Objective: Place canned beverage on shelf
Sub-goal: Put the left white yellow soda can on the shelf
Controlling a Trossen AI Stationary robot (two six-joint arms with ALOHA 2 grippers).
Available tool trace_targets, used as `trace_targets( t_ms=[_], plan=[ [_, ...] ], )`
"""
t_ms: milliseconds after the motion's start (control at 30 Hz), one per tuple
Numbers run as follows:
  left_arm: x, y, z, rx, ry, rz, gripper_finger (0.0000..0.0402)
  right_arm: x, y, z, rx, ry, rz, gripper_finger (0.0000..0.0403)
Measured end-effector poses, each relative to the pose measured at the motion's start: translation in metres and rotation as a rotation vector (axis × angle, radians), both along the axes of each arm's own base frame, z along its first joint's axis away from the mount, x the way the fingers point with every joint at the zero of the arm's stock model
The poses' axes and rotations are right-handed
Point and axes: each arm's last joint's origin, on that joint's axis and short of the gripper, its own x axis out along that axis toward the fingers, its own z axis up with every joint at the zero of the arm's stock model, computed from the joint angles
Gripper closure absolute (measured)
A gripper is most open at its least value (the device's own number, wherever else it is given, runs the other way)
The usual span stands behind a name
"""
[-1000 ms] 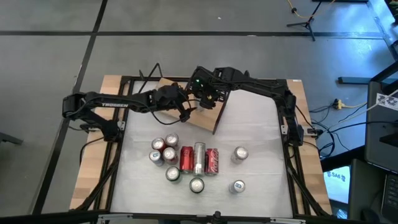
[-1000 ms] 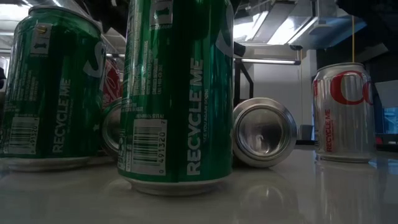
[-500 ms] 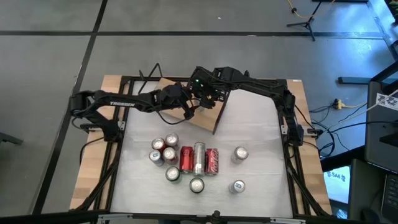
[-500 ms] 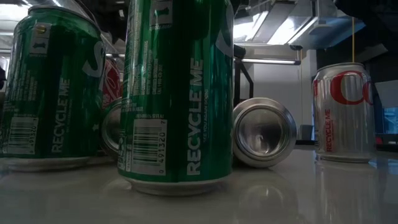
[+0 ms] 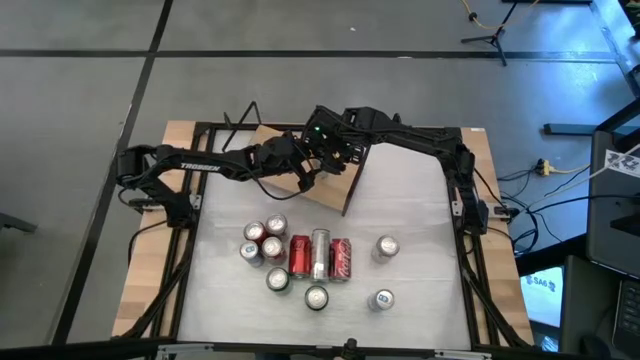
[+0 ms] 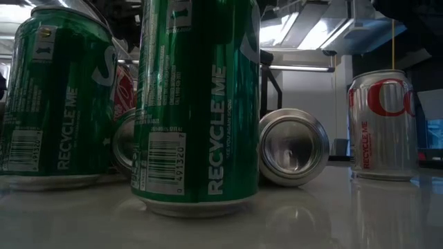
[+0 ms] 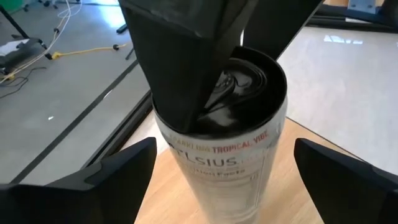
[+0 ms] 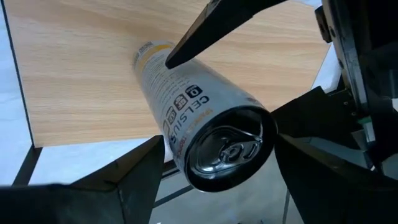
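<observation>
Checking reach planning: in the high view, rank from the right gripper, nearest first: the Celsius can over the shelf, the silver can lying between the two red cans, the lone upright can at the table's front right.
1. Celsius can: over the shelf, held in the right gripper.
2. Lying silver can: mid-table, between the red cans.
3. Front-right can: nearest the table's front edge, farthest.

The pale table [image 5: 420, 220] carries the wooden shelf [image 5: 322, 192] at its far side, and a white Celsius can [image 8: 186, 118] is held over the shelf board by the right gripper. Nearer, a cluster of cans [image 5: 295, 258] sits on the tabletop, three lying down, with two silver cans [image 5: 386, 247] apart to the right.
</observation>
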Motion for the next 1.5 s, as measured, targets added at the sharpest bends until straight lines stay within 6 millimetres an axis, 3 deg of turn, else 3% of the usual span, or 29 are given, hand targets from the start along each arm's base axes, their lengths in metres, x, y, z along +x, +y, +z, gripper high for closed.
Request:
trace_targets(
  t_ms=[633,1100,1500],
  plan=[
    [0.0008,-0.0016,-0.0001,-0.027,-0.009,-0.059,0.011,-0.0007,0.0013,-0.0004,0.029,0.003,0.008,0.01],
    [0.0015,-0.0026,0.0001,-0.043,-0.018,-0.096,0.0114,-0.0016,0.0028,-0.0007,0.088,-0.003,-0.024,0.01],
    [0.0023,-0.0036,0.0011,-0.003,-0.007,-0.133,0.0114,-0.0029,0.0035,-0.0014,0.187,-0.026,-0.222,0.01]
  ],
)
